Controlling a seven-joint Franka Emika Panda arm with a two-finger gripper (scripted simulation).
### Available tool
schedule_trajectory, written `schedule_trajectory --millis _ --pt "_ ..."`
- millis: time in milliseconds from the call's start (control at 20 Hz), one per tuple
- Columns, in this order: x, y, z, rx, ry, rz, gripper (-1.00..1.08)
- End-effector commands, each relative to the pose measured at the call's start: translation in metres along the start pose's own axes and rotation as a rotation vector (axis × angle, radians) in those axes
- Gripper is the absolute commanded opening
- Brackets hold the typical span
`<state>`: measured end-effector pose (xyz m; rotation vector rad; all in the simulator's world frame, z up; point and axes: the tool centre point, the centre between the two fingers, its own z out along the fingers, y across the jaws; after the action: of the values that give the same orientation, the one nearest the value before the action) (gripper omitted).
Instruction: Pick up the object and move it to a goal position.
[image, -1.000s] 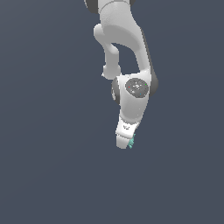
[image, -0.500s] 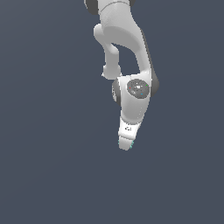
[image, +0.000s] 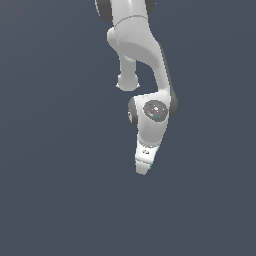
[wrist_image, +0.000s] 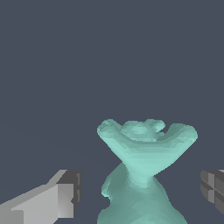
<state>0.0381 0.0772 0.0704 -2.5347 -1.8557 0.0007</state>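
The object (wrist_image: 144, 153) is a teal bow-tie shaped piece with lumpy edges. In the wrist view it stands between the two fingers of my gripper (wrist_image: 141, 192). One fingertip (wrist_image: 66, 194) and the other fingertip (wrist_image: 213, 187) each sit apart from the piece, with a gap on both sides, so the gripper is open around it. In the exterior view my white gripper (image: 143, 169) points down at the end of the arm and covers the piece almost fully.
The flat dark grey-blue ground (image: 55, 200) fills both views. The white arm (image: 145, 60) comes down from the top of the exterior view. No other object shows.
The gripper has sunk slightly lower in the exterior view. A teal sliver seen beside its tip one second ago is now almost hidden behind the fingers.
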Motion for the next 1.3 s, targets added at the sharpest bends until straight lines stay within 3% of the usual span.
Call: schedule_trajectory --millis 0,250,300,1250 --pt "0.000 0.000 0.011 0.000 0.000 -0.001 1.00" --pt "0.000 0.001 0.017 0.000 0.000 -0.001 1.00" --pt "0.000 0.001 0.017 0.000 0.000 -0.001 -1.00" --pt "0.003 -0.006 -0.004 -0.001 0.000 -0.001 -1.00"
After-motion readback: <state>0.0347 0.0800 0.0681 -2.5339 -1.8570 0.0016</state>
